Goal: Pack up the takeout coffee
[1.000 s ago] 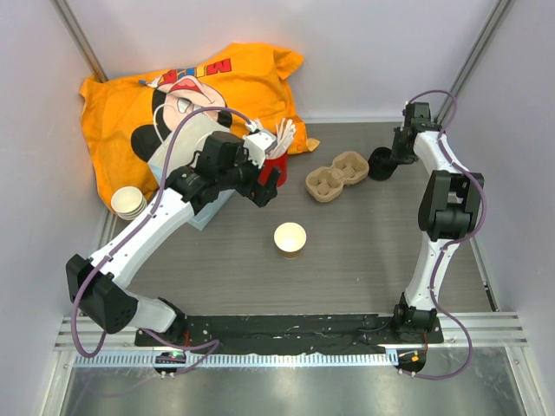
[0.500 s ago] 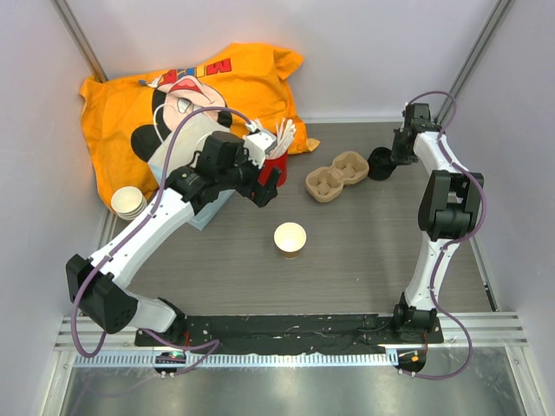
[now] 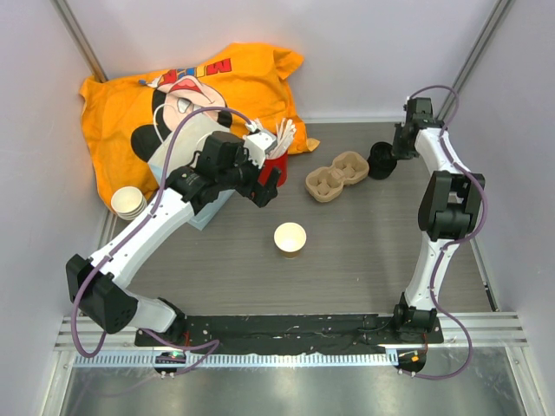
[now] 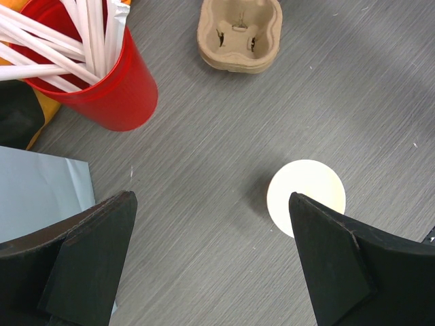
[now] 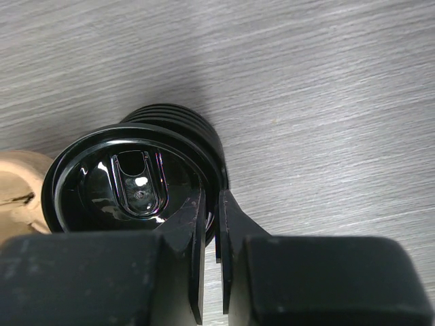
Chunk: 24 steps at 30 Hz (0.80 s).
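The right tool [image 5: 211,204] is pinching the edge of a shiny black lid [image 5: 129,183]. Its two fingers are almost together, with the rim of the lid squeezed between them. This lid is sitting at the top of a pile of more black lids [image 5: 183,129], a little off to one side. You cannot tell if it is touching the pile or not. The pile is standing at the far right of the grey tabletop [image 3: 364,251], just beside a brown cardboard cup carrier [image 3: 336,176].

The paper cup [image 3: 290,238] is standing upright near the middle of the tabletop, well apart from the lids. It is wearing no lid, and its open top is looking pale from above.

The left tool [image 4: 211,204] is hanging over the tabletop with its fingers spread wide, holding nothing. The paper cup is showing just inside its right finger in the left wrist view. A red cup [image 4: 112,95] full of white sticks [image 4: 61,34] is standing near it, next to a grey box [image 4: 37,190].

A big orange bag [image 3: 173,95] is lying at the far left. A stack of pale cups [image 3: 128,203] with no lids is sitting by its near edge.
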Available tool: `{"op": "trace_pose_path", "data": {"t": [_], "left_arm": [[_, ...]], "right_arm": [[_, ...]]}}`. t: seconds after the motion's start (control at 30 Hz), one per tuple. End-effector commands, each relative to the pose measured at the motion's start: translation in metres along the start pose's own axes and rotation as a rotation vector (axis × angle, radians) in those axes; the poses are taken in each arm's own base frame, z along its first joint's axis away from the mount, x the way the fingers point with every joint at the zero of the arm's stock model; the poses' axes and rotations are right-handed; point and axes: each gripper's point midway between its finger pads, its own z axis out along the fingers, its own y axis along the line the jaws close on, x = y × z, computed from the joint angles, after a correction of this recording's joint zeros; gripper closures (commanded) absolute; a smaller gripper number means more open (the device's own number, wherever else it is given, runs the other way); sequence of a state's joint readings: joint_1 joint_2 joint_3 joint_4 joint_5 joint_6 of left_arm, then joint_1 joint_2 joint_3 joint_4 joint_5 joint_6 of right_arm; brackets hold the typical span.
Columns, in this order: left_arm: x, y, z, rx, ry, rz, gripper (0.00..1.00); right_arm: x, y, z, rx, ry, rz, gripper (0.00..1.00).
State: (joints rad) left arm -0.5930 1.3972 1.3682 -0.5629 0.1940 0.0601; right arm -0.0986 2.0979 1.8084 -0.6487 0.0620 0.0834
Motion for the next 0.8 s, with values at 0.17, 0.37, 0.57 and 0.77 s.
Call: {"op": "trace_pose_path", "data": {"t": [0.17, 0.37, 0.57, 0.77], "left_arm": [[-0.025, 0.013, -0.015, -0.044, -0.070, 0.173, 0.00], [-0.035, 0.024, -0.010, -0.098, -0.067, 0.403, 0.00], [-0.038, 0.014, 0.004, -0.164, -0.028, 0.708, 0.00], [-0.052, 0.019, -0.016, -0.246, 0.031, 0.889, 0.00]], "right_arm": [[-0.048, 0.014, -0.081, -0.102, -0.120, -0.007, 0.93], [-0.035, 0.026, -0.124, -0.185, -0.077, -0.079, 0.93], [-0.006, 0.058, -0.171, -0.333, -0.025, -0.217, 0.92], [0.028, 0.098, -0.194, -0.437, 0.033, -0.358, 0.92]]}}
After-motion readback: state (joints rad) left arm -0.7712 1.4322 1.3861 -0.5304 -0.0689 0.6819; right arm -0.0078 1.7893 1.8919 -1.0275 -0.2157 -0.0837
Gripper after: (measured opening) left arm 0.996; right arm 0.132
